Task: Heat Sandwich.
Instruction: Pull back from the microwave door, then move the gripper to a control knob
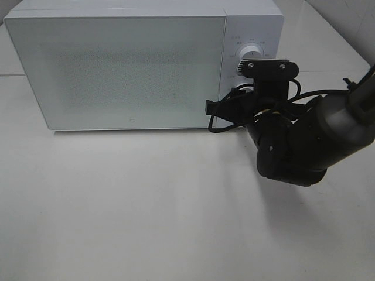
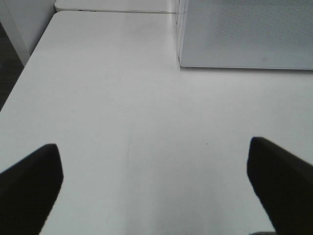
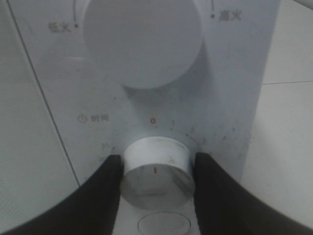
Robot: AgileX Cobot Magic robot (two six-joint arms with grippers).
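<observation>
Right wrist view: right gripper point(image 3: 156, 172) clamps the timer knob point(image 3: 156, 166) below a red 0, then 1, 2. Left gripper point(image 2: 154, 183) spread wide over broad white table point(image 2: 122, 98) near the microwave point(image 2: 244, 34); sandwich's place I cannot tell.

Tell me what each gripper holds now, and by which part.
The right gripper clasps the lower knob of the microwave by its sides. The left gripper, jaws open, holds nothing.
</observation>
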